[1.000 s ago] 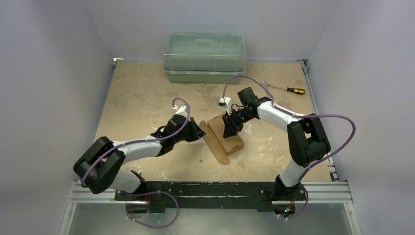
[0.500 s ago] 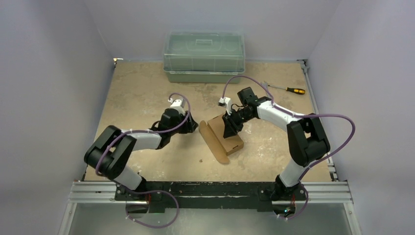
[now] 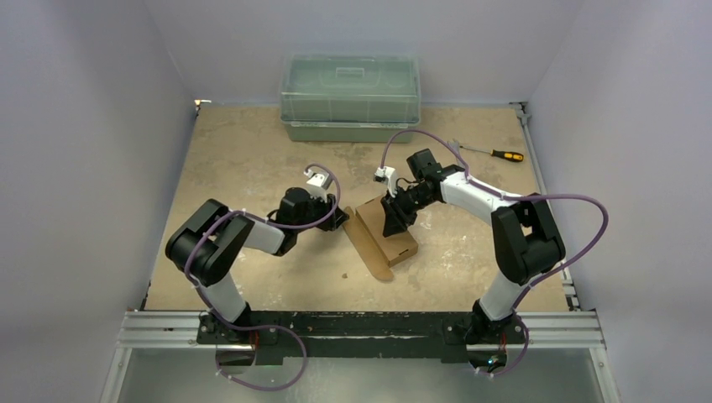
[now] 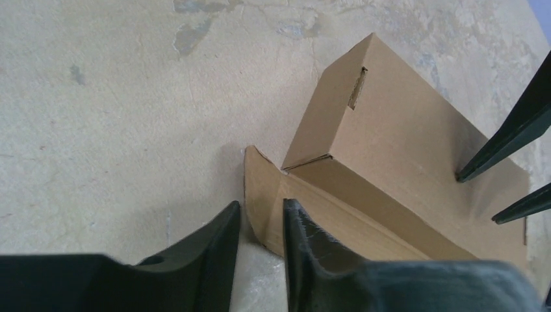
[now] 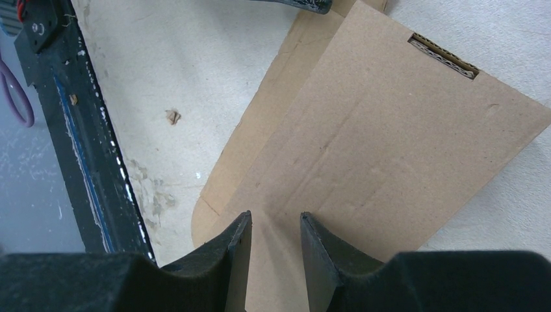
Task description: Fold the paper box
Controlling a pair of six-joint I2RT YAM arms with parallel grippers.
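Reaching low and rightward, the left gripper (image 4: pixel 261 221) straddles the flap (image 4: pixel 265 195) of the plain brown cardboard box (image 3: pixel 400 246), jaws slightly apart. The right gripper (image 5: pixel 276 224), parted, presses the box top. The box lies mid-frame, its long axis running upper-left to lower-right.

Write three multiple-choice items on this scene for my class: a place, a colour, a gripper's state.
1. Where on the table is the green bin? A near edge; B far edge, middle; C right edge.
2. What colour is the paper box? A brown; B white; C blue.
3. The right gripper is: A shut tight in the air; B clamped on the bin; C open, tips on the box.
Key: B, it sits midway along the far edge; A, plain brown cardboard; C, a gap shows between fingers resting on the box.
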